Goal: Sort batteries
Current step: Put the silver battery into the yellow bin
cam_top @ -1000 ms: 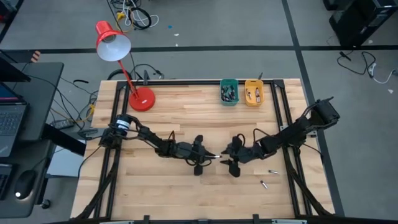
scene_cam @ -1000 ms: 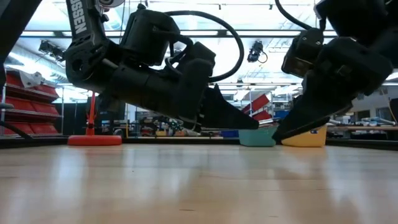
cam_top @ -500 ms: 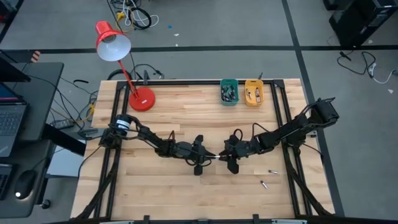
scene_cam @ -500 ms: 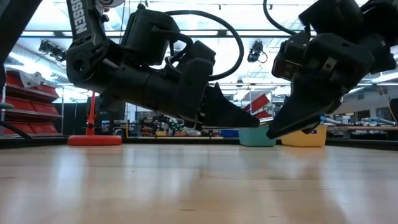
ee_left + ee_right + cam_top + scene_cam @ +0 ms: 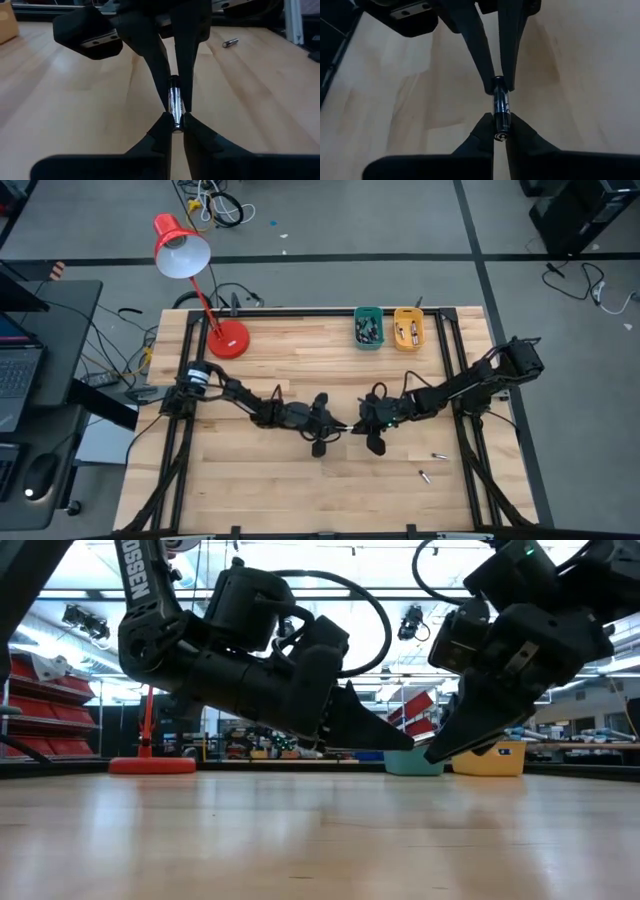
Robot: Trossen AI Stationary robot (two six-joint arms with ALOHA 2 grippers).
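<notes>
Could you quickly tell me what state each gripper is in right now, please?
Left gripper: shut on one end of the battery, above mid-table.
Right gripper: shut on the other end of that same battery.

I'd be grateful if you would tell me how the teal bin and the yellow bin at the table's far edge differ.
The teal bin stands left of the yellow bin in the high view. The teal bin holds a dense heap of dark batteries; the yellow bin holds only a few, with much of its floor bare. Both are small rectangular bins, side by side, far from both grippers.
</notes>
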